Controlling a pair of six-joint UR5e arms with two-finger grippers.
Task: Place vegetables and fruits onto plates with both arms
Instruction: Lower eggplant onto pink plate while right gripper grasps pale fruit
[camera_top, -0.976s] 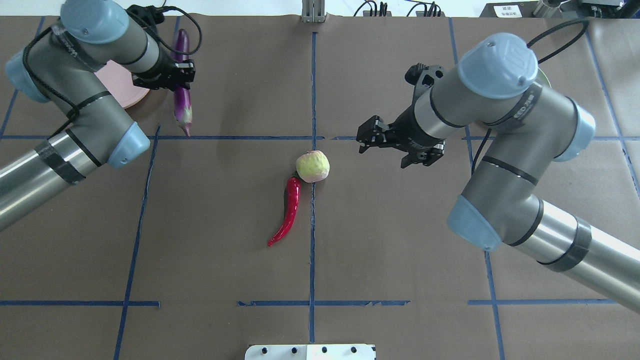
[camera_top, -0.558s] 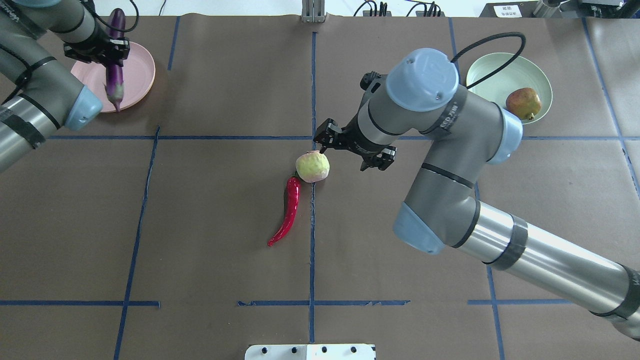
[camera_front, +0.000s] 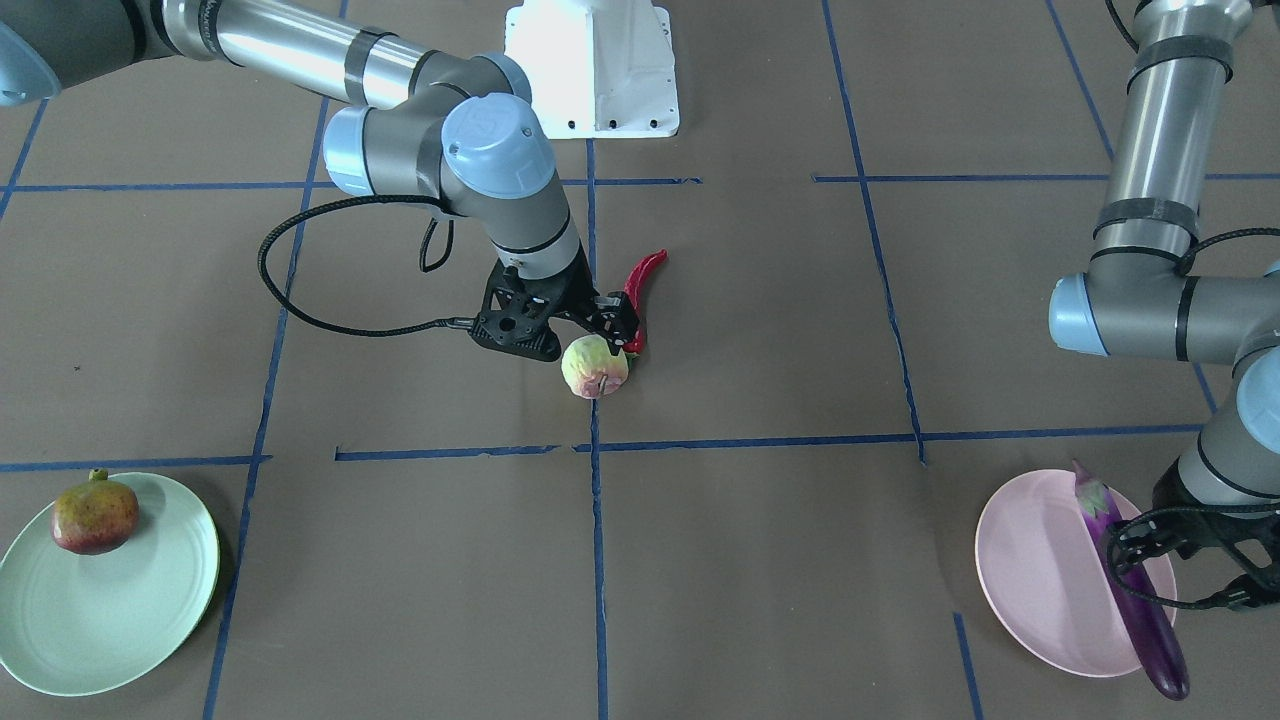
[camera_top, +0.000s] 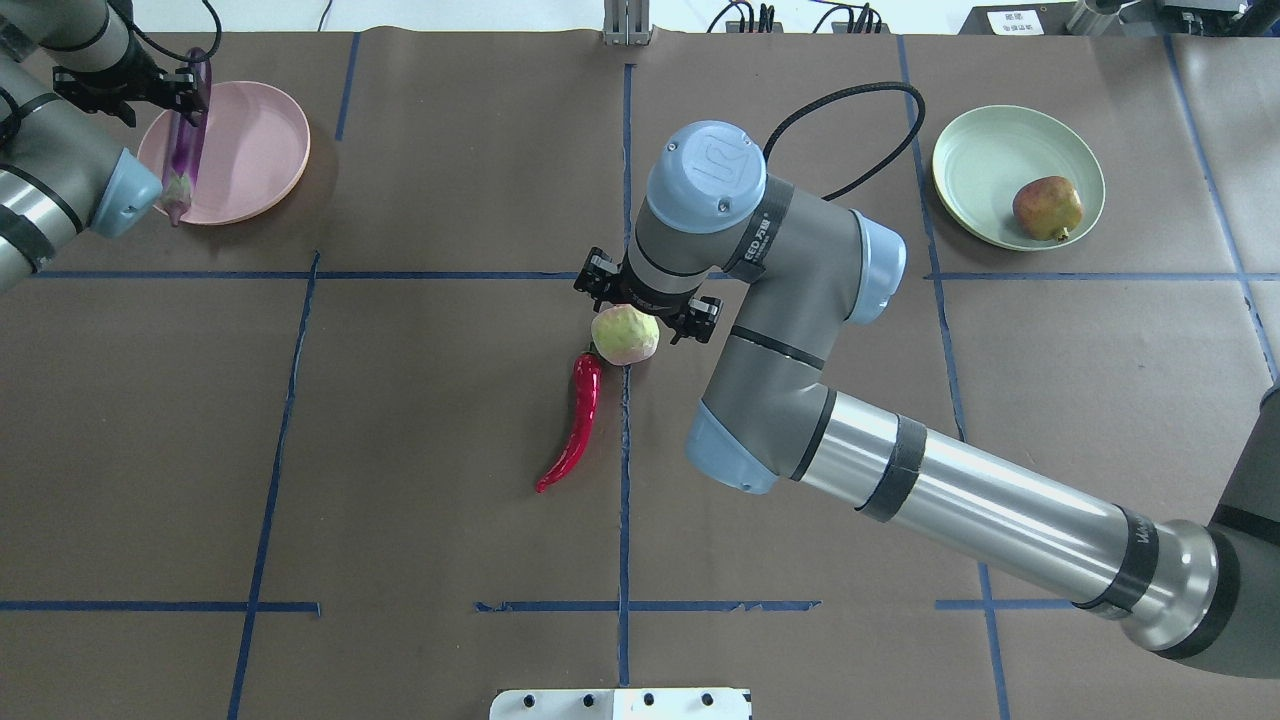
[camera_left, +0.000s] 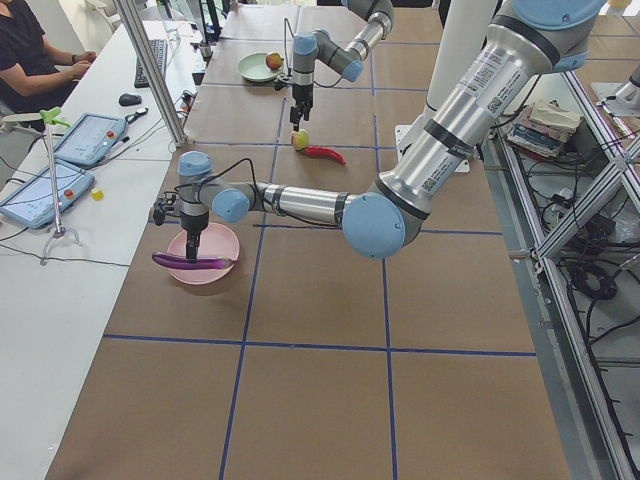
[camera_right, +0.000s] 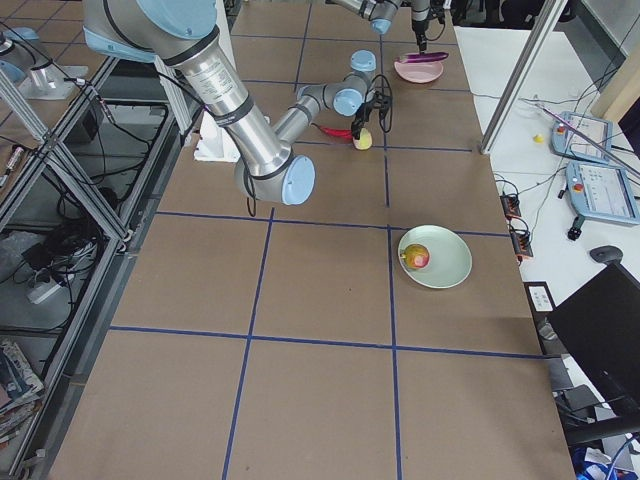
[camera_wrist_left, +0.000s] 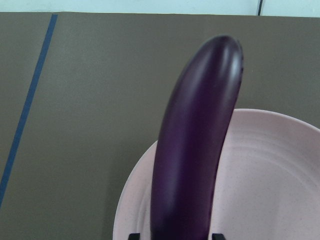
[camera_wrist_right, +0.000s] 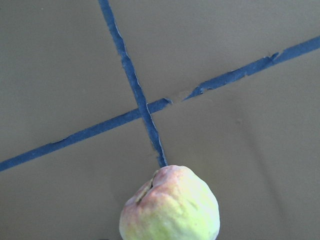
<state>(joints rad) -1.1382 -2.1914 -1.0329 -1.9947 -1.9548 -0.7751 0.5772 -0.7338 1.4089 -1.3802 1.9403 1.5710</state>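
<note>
The left gripper (camera_top: 182, 95) is opening around the middle of the eggplant (camera_top: 185, 150), which lies across the left rim of the pink plate (camera_top: 255, 150) at the upper left of the overhead view, I'd guess so that it can be left there. The right gripper (camera_top: 648, 300) stands spread wide over the pale fruit (camera_top: 625, 335) at centre, apparently ready to close. The chili (camera_top: 575, 430) touches that fruit. The pomegranate (camera_top: 1047, 207) sits on the green plate (camera_top: 975, 165), upper right. I count two plates, two fruits and two vegetables.

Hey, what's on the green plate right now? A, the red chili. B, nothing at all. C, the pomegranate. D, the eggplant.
C: the pomegranate sits on the mint green plate, near its rim, while the eggplant is over at the pink plate.
</note>
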